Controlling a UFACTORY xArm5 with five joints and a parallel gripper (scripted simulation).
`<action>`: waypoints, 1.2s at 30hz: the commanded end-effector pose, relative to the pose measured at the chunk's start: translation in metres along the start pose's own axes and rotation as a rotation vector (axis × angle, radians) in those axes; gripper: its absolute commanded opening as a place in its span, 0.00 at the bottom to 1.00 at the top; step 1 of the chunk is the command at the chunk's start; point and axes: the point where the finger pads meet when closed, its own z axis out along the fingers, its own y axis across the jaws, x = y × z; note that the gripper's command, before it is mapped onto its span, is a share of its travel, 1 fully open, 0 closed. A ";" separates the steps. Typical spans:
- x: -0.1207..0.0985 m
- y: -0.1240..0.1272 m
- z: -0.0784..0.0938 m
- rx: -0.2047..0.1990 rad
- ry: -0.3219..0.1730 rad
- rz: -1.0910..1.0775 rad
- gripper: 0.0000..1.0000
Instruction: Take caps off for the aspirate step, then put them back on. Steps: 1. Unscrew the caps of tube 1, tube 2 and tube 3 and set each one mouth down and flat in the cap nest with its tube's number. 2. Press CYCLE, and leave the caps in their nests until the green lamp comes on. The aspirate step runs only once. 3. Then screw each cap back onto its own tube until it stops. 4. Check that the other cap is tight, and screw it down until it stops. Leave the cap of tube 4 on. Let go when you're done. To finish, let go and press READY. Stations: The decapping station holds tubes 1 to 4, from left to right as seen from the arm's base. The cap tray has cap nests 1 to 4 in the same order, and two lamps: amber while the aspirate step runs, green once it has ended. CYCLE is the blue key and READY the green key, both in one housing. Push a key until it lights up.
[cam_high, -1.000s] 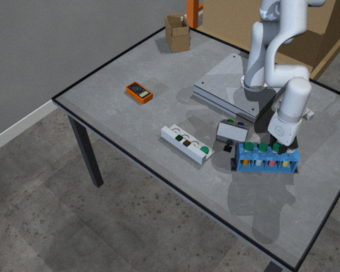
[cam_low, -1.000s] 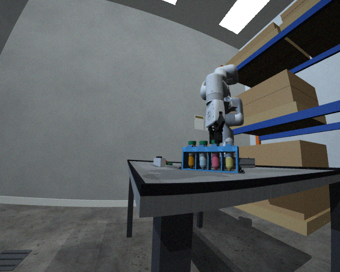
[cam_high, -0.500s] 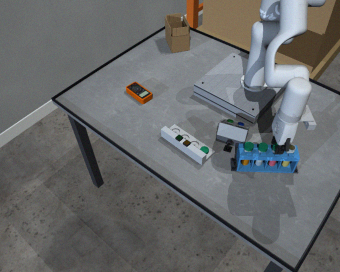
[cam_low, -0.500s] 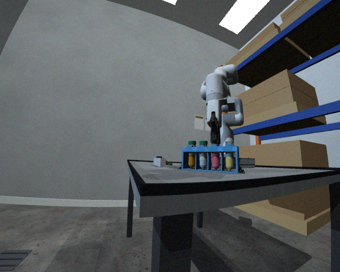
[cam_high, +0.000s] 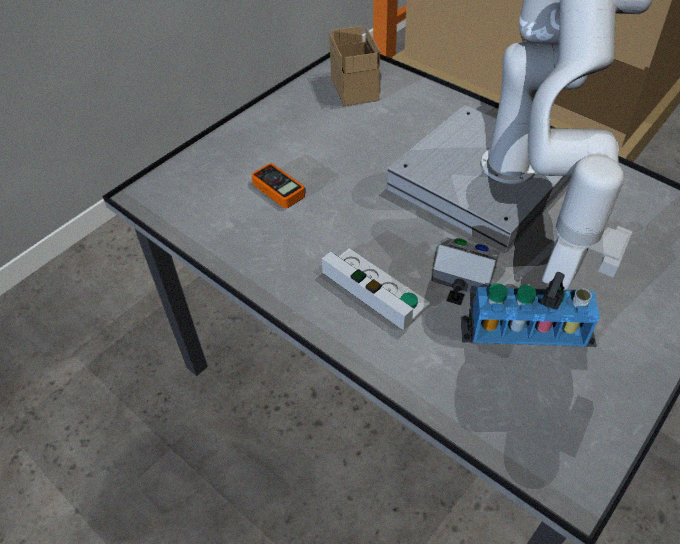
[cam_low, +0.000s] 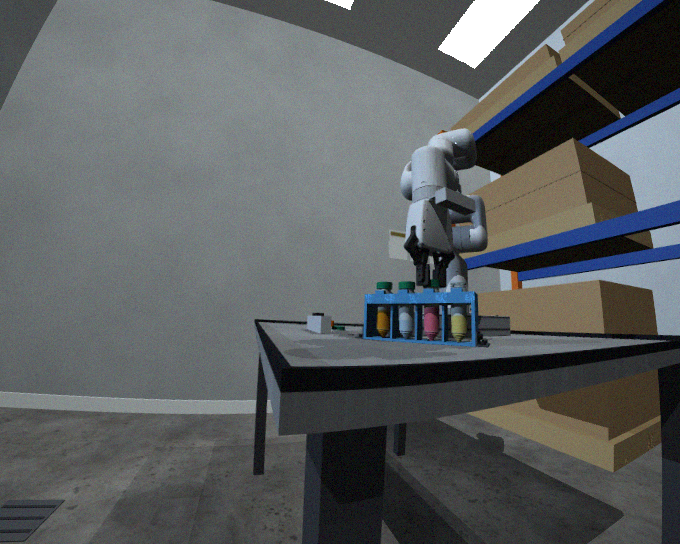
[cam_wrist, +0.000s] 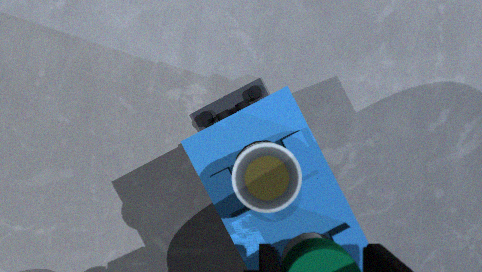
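The blue decapping rack (cam_high: 533, 323) stands near the table's front right; it also shows in the exterior view (cam_low: 419, 314). Tube 1 (cam_high: 581, 296) at its right end is open, and the wrist view looks down into its yellow fill (cam_wrist: 266, 177). Its green cap (cam_high: 408, 298) lies in the end nest of the white cap tray (cam_high: 374, 287). My gripper (cam_high: 554, 294) stands upright over tube 2, with its fingers loosely around tube 2's green cap (cam_wrist: 317, 255) and small gaps on both sides. Tubes 3 (cam_high: 525, 293) and 4 (cam_high: 497, 292) carry green caps. The tray lamps are dark.
The key housing (cam_high: 465, 260) with the green key (cam_high: 461, 242) and the blue key (cam_high: 482, 247) sits just behind the rack. An orange multimeter (cam_high: 277, 184) and a cardboard box (cam_high: 355, 66) lie further back. The arm's base plate (cam_high: 465, 170) is behind the housing.
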 end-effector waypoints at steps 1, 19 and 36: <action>0.001 0.001 -0.001 0.003 0.012 0.266 0.46; 0.001 0.001 -0.001 0.003 0.012 0.308 0.00; 0.001 0.001 -0.001 0.001 0.013 -0.142 0.00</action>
